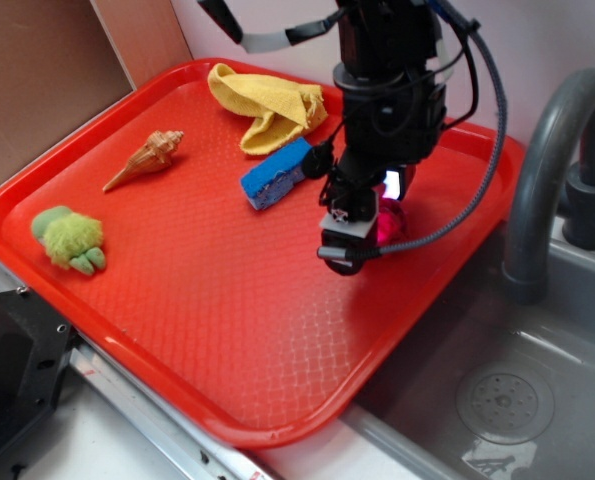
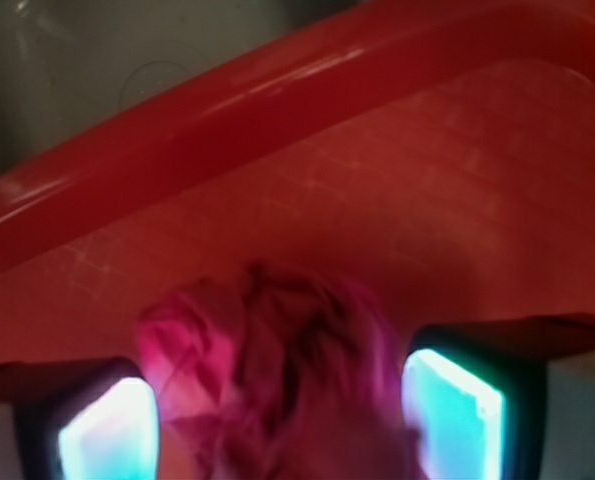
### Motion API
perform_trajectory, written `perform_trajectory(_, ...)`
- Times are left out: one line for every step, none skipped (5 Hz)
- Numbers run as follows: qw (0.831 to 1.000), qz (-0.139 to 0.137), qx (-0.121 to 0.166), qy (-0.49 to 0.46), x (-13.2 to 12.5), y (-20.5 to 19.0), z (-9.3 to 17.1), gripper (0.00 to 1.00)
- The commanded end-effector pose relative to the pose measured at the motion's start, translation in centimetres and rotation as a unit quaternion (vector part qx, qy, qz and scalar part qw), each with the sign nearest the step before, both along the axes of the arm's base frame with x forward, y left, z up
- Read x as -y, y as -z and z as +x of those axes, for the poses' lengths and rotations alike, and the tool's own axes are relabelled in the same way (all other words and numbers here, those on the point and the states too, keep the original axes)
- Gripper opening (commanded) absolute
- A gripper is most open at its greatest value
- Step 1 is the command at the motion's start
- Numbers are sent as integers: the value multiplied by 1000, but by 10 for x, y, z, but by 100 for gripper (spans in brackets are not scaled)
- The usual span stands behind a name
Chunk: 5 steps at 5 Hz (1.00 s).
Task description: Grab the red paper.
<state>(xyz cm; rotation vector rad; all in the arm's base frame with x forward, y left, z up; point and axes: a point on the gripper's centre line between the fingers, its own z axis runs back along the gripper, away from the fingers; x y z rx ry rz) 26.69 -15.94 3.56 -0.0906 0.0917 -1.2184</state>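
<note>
Now one claw [image 2: 277,420], one red paper [image 2: 277,350] (between jaws)

I count one red tray [image 1: 177,310], and on it one yellow cloth [image 1: 267,105], one blue sponge [image 1: 275,174], one seashell [image 1: 145,160], one green plush toy [image 1: 70,238] and one red paper [image 1: 389,224]. One faucet [image 1: 547,150] at right.

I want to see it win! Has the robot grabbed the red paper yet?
It's close, but I can't say for sure. Done: the hand has reached the red paper on the tray. Now: its fingers sit on both sides of the wad. I can't tell if they're squeezing. Left: the lift, after closing if they haven't yet.
</note>
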Motion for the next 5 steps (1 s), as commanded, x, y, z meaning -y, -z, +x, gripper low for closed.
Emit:
perform_trajectory(1000,10,-1,22,15,5,-9,99)
perform_trajectory(999,18,-8,27,15,8,-8,0)
perform_trajectory(999,25,-6,25,17,9,-8,0)
perform_trajectory(999,34,1,-6,10,1,-6,0)
perform_trajectory(994,25,2,-110,-7,-14,0,0)
